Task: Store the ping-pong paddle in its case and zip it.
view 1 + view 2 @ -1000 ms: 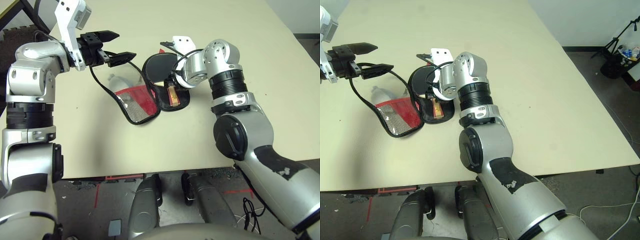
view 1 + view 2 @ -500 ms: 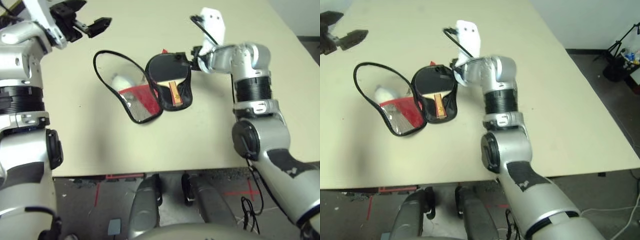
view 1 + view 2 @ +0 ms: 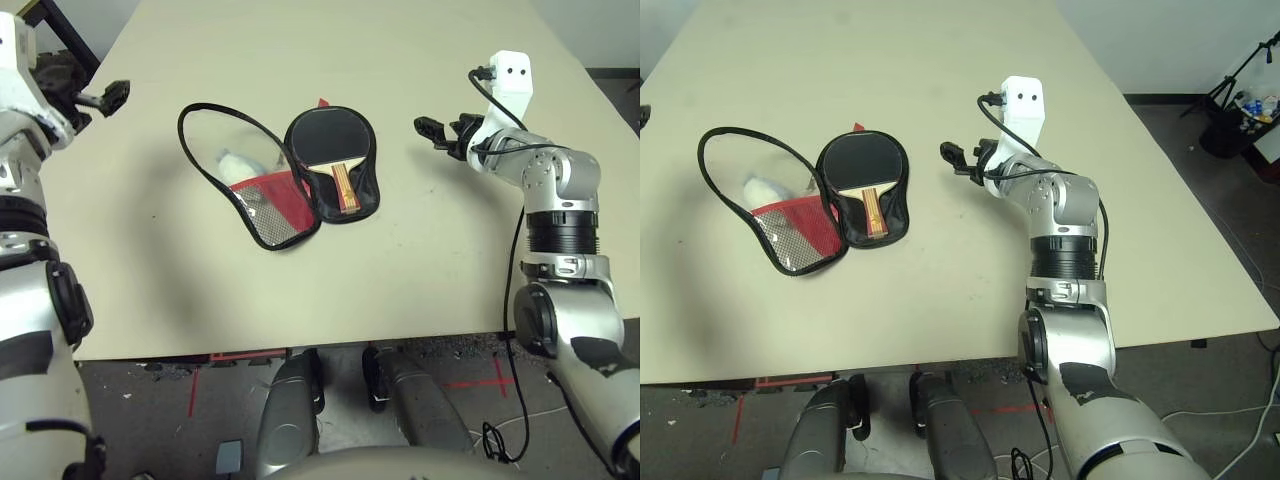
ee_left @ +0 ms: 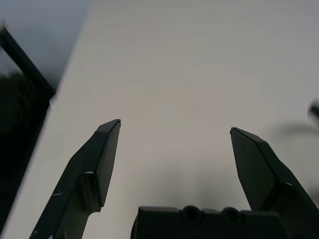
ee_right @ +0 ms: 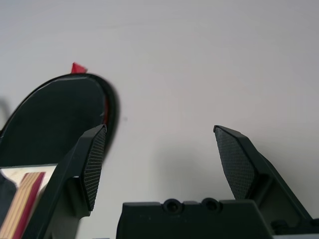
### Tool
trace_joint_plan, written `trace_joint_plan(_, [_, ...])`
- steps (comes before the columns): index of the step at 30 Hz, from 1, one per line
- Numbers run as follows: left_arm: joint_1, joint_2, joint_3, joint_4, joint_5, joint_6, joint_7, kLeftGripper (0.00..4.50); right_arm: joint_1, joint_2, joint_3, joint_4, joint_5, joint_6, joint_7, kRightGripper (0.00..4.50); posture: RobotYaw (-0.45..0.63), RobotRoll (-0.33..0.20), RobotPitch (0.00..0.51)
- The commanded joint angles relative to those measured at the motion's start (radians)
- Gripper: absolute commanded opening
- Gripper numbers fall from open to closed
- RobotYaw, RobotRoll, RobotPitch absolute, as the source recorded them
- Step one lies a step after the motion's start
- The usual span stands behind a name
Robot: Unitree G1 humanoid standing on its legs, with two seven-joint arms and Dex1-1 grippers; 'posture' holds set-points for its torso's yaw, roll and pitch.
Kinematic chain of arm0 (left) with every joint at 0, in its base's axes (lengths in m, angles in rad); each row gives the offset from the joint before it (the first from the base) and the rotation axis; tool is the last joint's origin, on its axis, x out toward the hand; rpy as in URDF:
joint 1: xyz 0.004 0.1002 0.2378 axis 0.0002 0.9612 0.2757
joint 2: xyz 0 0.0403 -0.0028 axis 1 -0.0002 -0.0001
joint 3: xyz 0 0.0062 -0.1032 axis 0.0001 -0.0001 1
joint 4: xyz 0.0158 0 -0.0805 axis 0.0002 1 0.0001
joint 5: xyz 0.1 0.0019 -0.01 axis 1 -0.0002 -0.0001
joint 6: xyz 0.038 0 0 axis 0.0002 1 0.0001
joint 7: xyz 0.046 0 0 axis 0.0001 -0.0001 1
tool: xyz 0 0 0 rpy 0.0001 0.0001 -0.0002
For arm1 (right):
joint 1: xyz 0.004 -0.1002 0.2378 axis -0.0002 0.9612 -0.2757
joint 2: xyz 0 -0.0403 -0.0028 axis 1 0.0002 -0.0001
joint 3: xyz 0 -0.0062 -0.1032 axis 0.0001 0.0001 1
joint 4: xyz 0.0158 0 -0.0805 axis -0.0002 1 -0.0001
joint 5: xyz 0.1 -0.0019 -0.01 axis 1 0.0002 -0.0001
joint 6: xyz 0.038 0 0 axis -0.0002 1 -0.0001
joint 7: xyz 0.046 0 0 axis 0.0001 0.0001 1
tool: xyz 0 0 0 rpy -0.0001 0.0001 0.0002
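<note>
Head views, case: I see the case lying open on the table, spread in two halves. The right-hand half holds the ping-pong paddle, black face away from me, striped handle toward me. The other half, with the clear inner side and red panel, is folded out flat to the left.

Head views, stray item: a small grey-white soft lump sits on or under the clear flap; I cannot tell which.

Head views, right arm: the right gripper hangs above bare table to the right of the case, apart from it, holding nothing.

Head views, left arm: the left gripper is far out at the left table edge, well apart from the case.

Left wrist view: the left fingers stand wide apart with only bare table between them. Empty.

Right wrist view: the right fingers are spread wide, nothing between them. The paddle's black face and a bit of the wooden handle lie just beyond the finger nearer the case.

Progress, my reading: paddle is seated in one half, so storing looks done. Left to do: fold the clear flap over the paddle, find the zipper pull, which I cannot make out here, and run it round.

Risk, my reading: the lump may get caught under the flap when it closes.
</note>
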State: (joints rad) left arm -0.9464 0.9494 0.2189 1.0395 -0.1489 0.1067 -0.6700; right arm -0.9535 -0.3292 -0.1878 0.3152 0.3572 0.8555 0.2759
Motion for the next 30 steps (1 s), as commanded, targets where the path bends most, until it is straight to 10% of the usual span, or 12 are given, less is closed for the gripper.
trace_joint_plan(1, [0.045, -0.024, -0.025, -0.134, -0.025, 0.097, -0.114, 4.5, 0.024, -0.008, 0.003, -0.016, -0.001, 0.005, 0.012, 4.45, -0.06, 0.0, 0.222])
trace_joint_plan(12, [0.045, -0.173, -0.142, -0.493, -0.086, 0.357, -0.303, 4.5, 0.02, -0.024, 0.001, -0.088, 0.032, 0.1, 0.037, 4.45, -0.06, 0.0, 0.209])
trace_joint_plan(23, [-0.246, -0.474, -0.203, -0.127, 0.002, 0.131, -0.19, 4.5, -0.068, 0.113, -0.264, -0.174, 0.187, 0.391, -0.175, 4.45, -0.1, 0.0, 0.206])
trace_joint_plan(30, [-0.295, -0.486, -0.187, -0.122, -0.01, 0.121, -0.23, 4.5, -0.096, 0.177, -0.45, -0.168, 0.251, 0.662, -0.255, 4.45, -0.12, 0.0, 0.197])
